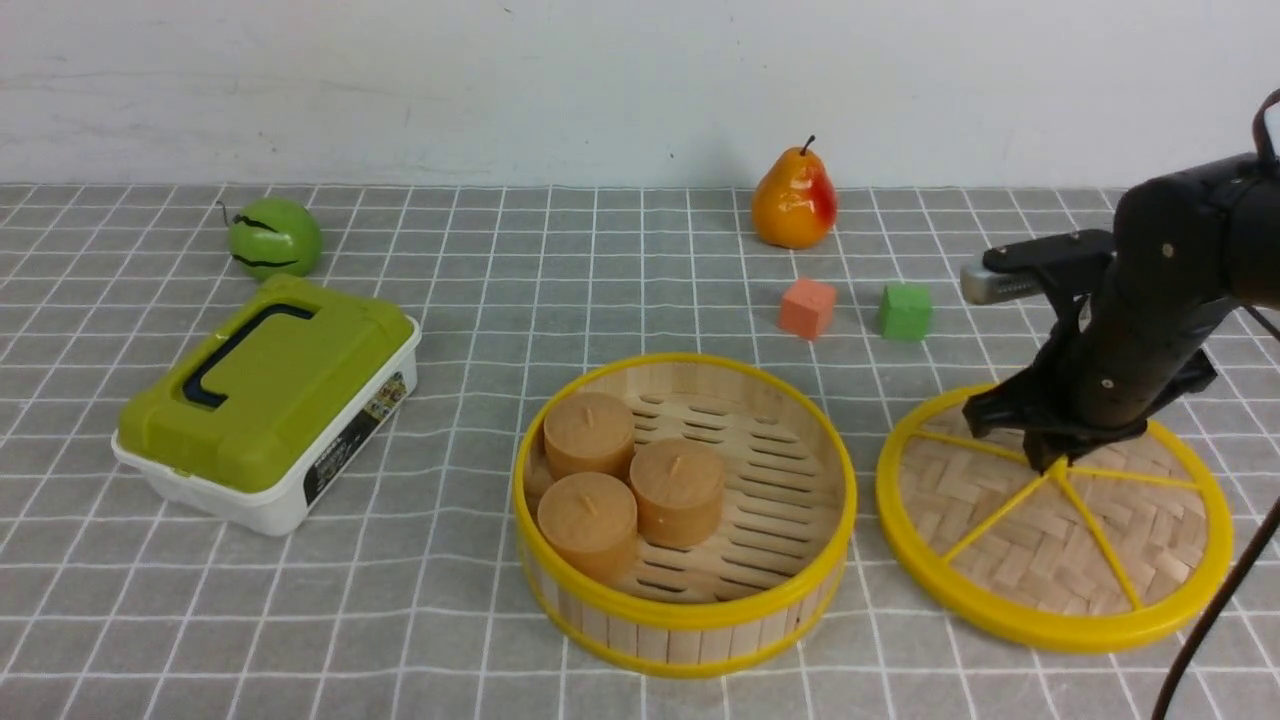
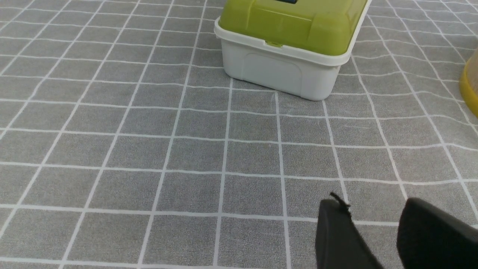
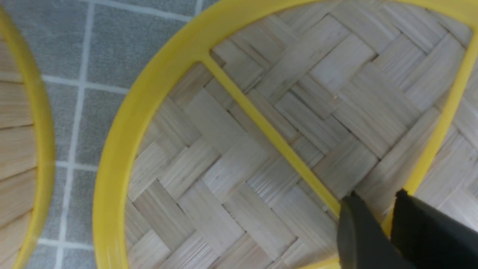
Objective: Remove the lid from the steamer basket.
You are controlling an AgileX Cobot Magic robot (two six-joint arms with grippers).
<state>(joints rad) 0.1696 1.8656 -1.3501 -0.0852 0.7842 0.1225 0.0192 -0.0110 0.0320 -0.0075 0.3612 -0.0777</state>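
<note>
The steamer basket (image 1: pixel 680 640) stands uncovered at the middle front of the table, with three brown cylinders (image 1: pixel 630 490) inside. Its edge also shows in the right wrist view (image 3: pixel 22 123) and in the left wrist view (image 2: pixel 471 89). The lid (image 1: pixel 1040 560) lies flat on the cloth just right of the basket. My right gripper (image 1: pixel 1050 465) is down on the lid's centre. In the right wrist view its jaws (image 3: pixel 375 196) are closed narrowly on the yellow spokes over the woven lid (image 3: pixel 231 164). My left gripper (image 2: pixel 373 209) is open and empty above bare cloth, and it is out of the front view.
A white box with a green lid (image 1: pixel 265 400) sits at the left and also shows in the left wrist view (image 2: pixel 287 41). A green fruit (image 1: pixel 273 237) lies behind it. A pear (image 1: pixel 795 200), an orange cube (image 1: pixel 807 308) and a green cube (image 1: pixel 905 311) stand behind the basket and lid.
</note>
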